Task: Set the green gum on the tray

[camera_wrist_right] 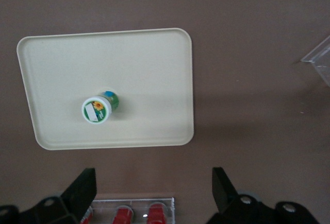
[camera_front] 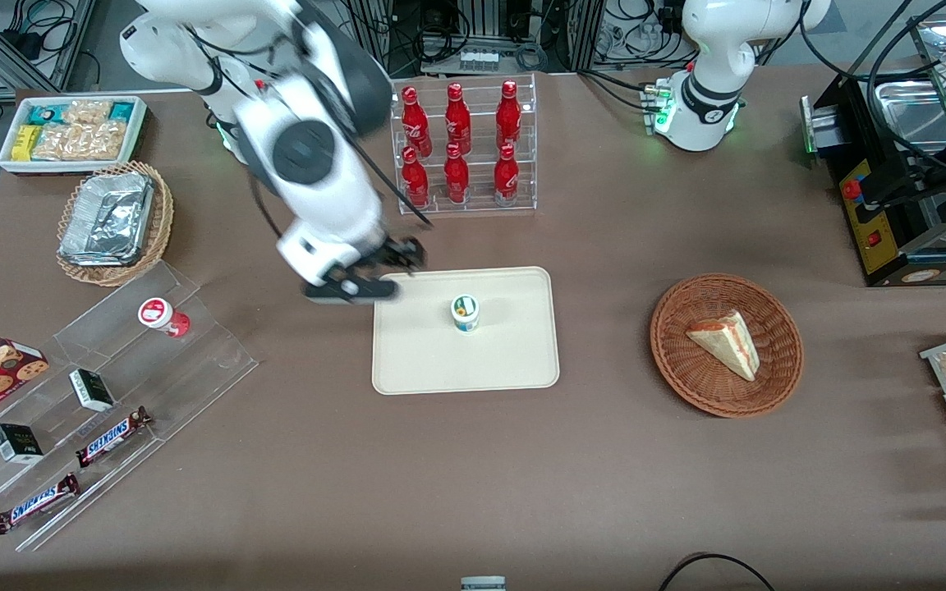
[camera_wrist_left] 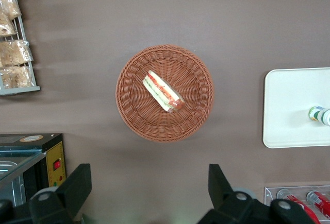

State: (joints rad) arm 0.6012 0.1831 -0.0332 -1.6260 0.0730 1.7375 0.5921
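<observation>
The green gum (camera_front: 465,313) stands upright on the cream-beige tray (camera_front: 415,361), near the tray's middle. It also shows in the right wrist view (camera_wrist_right: 97,109) on the tray (camera_wrist_right: 149,64), and at the edge of the left wrist view (camera_wrist_left: 319,115). My right gripper (camera_front: 358,279) hangs above the table just off the tray's corner toward the working arm's end. Its fingers (camera_wrist_right: 81,188) are spread wide and hold nothing. It is clear of the gum.
A clear rack of red bottles (camera_front: 461,148) stands farther from the front camera than the tray. A red-lidded bottle (camera_front: 163,316) sits on a clear stepped shelf with candy bars (camera_front: 112,435). A wicker basket with a sandwich (camera_front: 726,345) lies toward the parked arm's end.
</observation>
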